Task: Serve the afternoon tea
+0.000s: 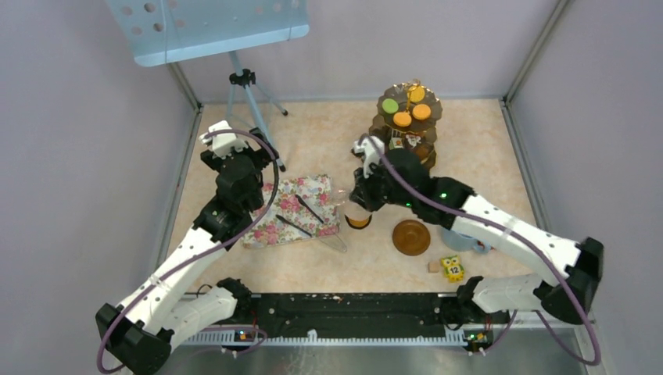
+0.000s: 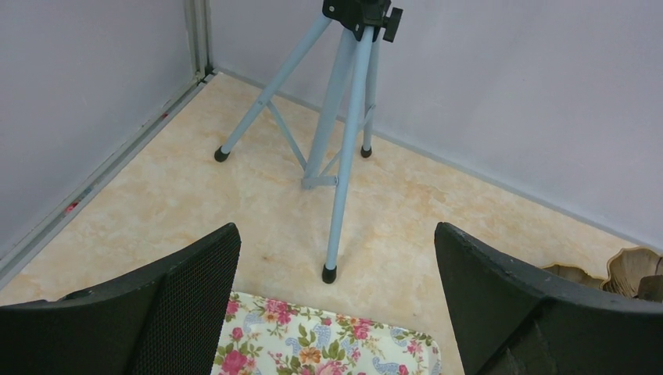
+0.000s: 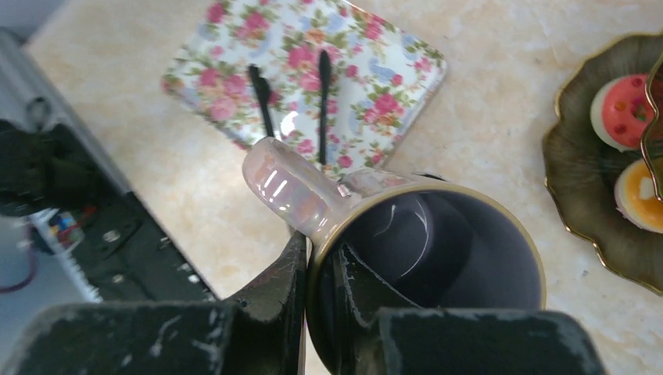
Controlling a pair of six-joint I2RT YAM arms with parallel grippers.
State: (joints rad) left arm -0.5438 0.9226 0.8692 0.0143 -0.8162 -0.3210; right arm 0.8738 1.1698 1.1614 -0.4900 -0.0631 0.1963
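Right wrist view hides the base of the mug (image 3: 438, 250); right hand (image 3: 317, 266) pinches its rim, left hand (image 2: 336, 234) gapes wide.

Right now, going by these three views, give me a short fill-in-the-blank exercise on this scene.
1. The right gripper is ___ on the rim of the mug.
2. On the floral tray lie ___ black utensils.
3. The jaws of the left gripper stand ___.
4. Among the orange rounds on the top tier of the stand sits one ___ round.

Missing words: shut; two; open; green.
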